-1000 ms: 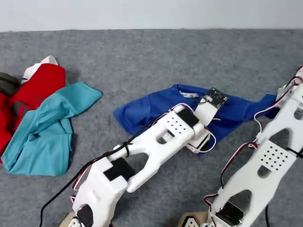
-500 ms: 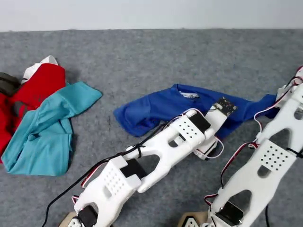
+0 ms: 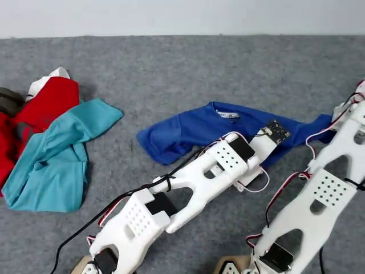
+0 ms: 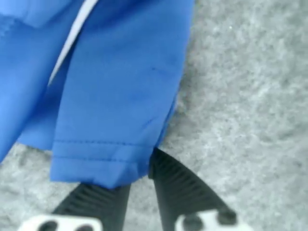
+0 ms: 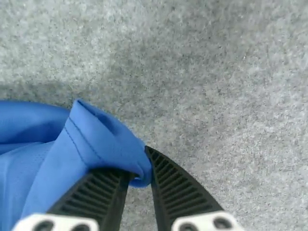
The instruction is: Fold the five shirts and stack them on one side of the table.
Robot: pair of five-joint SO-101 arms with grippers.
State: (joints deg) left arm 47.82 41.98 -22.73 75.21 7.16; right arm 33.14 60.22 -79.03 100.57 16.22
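A blue shirt (image 3: 217, 128) lies stretched across the middle of the grey table. My left gripper (image 4: 139, 180) is shut on its hemmed lower edge (image 4: 96, 154), at the shirt's near side under the left arm (image 3: 228, 157). At the far right my right gripper (image 5: 137, 180) is shut on a folded corner of the same blue shirt (image 5: 96, 139); the right arm (image 3: 331, 177) runs up the table's right side. A teal shirt (image 3: 54, 157) and a red shirt (image 3: 45, 105) lie crumpled in a pile at the left.
A white garment (image 3: 48, 77) and a dark one (image 3: 8, 103) peek out behind the red shirt. Bare grey carpet-like surface (image 3: 171, 68) spans the back of the table up to a pale wall.
The left arm has swung right and slightly toward the near edge, and its gripper has just shut on the blue shirt's lower hem. The right arm has stayed put.
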